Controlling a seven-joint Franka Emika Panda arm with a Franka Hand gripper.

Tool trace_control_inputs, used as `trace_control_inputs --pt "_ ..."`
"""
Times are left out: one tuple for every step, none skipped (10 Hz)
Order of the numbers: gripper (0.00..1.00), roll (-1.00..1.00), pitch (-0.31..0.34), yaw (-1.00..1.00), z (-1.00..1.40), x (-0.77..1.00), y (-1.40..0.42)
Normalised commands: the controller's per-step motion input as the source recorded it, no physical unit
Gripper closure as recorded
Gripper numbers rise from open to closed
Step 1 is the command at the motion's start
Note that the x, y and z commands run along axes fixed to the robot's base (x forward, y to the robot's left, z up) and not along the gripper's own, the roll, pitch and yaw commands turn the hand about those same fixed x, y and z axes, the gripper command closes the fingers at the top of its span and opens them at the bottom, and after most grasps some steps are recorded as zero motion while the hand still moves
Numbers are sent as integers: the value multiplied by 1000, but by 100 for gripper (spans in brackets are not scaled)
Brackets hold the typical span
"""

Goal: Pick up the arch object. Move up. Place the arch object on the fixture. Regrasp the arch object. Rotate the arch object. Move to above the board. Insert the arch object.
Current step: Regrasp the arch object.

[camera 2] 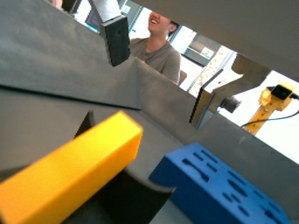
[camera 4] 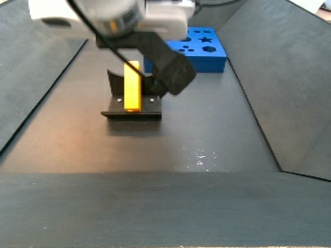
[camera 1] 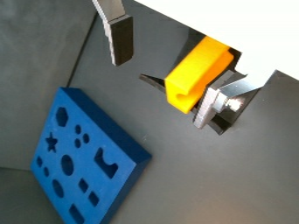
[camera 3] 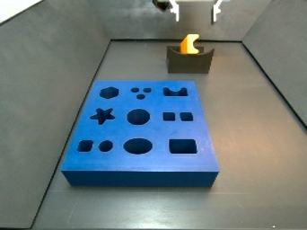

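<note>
We have set the arch object (camera 3: 188, 43) upright in the fixture (camera 3: 189, 59) near the floor's far edge, our gripper (camera 3: 192, 9) hovers above it spread and empty, so regrasping, rotating and inserting into the board (camera 3: 142, 130) remain.

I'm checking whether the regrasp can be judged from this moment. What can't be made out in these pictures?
- Claw: cut off by the side view's top edge; only the finger tips show.
- Arch object seating in the fixture: a thin cable crosses its top in a side view.
- Board: partly hidden behind the claw.
- Fixture's base: blurred in a wrist view.
</note>
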Motion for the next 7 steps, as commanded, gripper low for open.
trace_control_inputs --pt "0 52 81 6 558 -33 6" --pt "0 52 90 -3 416 -28 7" --pt "0 1000 65 27 709 -74 -829" --pt "0 1000 62 26 576 -71 -808" --pt "0 1000 50 24 397 -89 -682" --pt "0 1000 45 24 286 -98 -602" --pt "0 1000 38 23 79 -81 -443"
